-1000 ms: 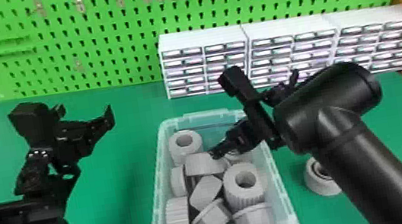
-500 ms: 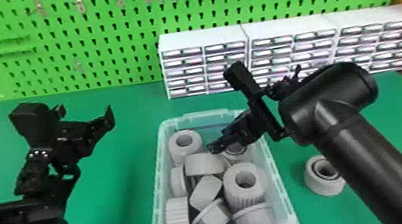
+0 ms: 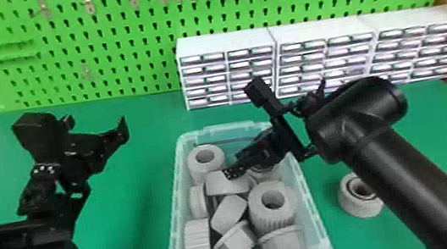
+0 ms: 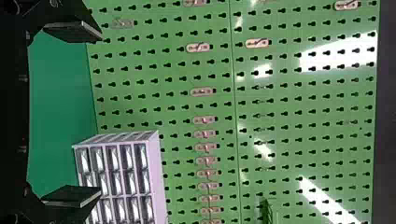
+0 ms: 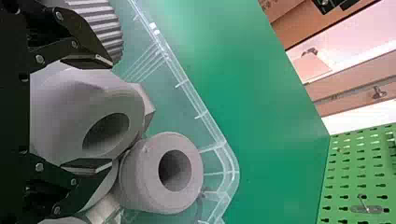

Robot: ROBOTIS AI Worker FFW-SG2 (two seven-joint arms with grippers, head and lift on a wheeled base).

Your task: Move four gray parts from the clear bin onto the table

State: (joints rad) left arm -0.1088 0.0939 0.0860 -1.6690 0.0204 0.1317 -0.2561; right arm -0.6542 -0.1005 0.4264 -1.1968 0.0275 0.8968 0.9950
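Since the last frame, my right gripper (image 3: pixel 232 172) has eased slightly left and down over the clear bin (image 3: pixel 321 214); I see the gray parts where they were. Nearest to me, my left arm comes in low on the left. Its left gripper (image 3: pixel 96 125) hangs over the green table (image 3: pixel 130 218), left of the bin, released, its fingers spread wide with nothing between them. My right arm reaches in from the lower right. On the right wrist view, the gripper's fingers stand apart with one gray part (image 5: pixel 60 105) between them, not clenched as far as I see; whether the pads touch it I can't tell. That part sits in the bin among the other gray parts, some ribbed, some with round holes, piled against each other. One holed part (image 5: pixel 144 186) lies just beside it, near the bin's far left corner. One more gray ring (image 3: pixel 353 202) rests on the table right of the bin, partly behind my right arm. Farther off stand white drawer units (image 3: pixel 222 41), with the green pegboard (image 3: pixel 120 74) behind them.
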